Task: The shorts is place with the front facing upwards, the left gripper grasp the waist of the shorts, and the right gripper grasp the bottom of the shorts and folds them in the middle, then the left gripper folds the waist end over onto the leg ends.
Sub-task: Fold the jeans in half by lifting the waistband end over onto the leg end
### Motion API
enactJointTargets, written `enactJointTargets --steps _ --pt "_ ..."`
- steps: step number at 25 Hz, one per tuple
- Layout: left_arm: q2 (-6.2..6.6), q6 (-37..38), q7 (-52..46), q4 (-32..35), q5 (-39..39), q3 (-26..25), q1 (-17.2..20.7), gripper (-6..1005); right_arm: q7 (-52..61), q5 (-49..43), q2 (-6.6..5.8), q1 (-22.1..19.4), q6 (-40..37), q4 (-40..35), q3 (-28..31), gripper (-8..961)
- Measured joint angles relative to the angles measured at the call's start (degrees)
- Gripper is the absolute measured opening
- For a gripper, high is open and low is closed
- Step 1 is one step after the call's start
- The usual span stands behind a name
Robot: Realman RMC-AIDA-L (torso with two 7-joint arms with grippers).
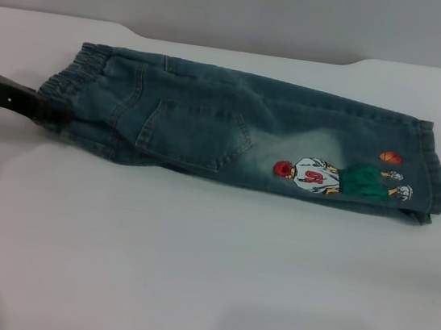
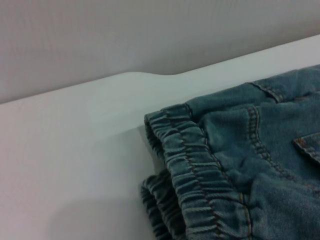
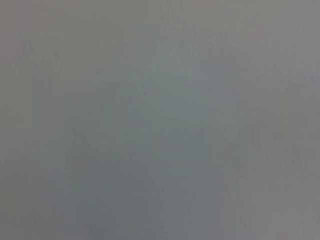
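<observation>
Shorts (image 1: 234, 126) already folded lengthwise, back print up. Left gripper (image 1: 45, 109) touches the waist (image 2: 200, 170) at left; can't tell if it's clamped. Pinch both elastic layers, then carry right onto the leg ends (image 1: 431, 172).

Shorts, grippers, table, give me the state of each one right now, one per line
shorts: folded lengthwise, lying flat, back pocket and cartoon print up
waistband: at the robot's left end, gathered, doubled over
leg ends: at the right end, stacked
left gripper: at the waistband, grip unclear
right gripper: out of view
table: bearing the shorts
</observation>
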Motion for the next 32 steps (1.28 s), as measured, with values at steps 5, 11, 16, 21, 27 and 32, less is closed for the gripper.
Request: enactJointTargets --steps 5,11,16,21,27,32 --pt "-0.59 -0.8 0.0 -0.91 1.53 0.45 -0.94 780 0.0 0.0 -0.08 -0.18 -0.17 0.0 0.02 417" --pt "-1.1 -1.01 0.0 -0.94 1.81 1.03 -1.58 773 -0.4 0.0 -0.12 -0.22 -0.23 -0.01 0.02 417" --pt "-1.25 -1.01 0.0 -1.13 1.81 1.34 -2.15 767 -0.7 0.0 -0.12 -0.28 -0.23 -0.01 0.18 417" --pt "-1.24 -1.03 -0.04 -2.07 2.45 1.34 -2.73 761 -0.98 0.0 -0.12 -0.37 -0.23 -0.01 0.38 417" --pt "-1.86 -2.21 -0.22 -2.1 4.98 1.32 -2.74 680 -1.14 0.0 -0.12 -0.52 -0.23 -0.01 0.49 417" --pt "-2.16 -2.49 -0.2 -2.12 6.24 1.32 -2.97 392 -1.22 0.0 -0.11 -0.53 -0.52 -0.01 0.48 417"
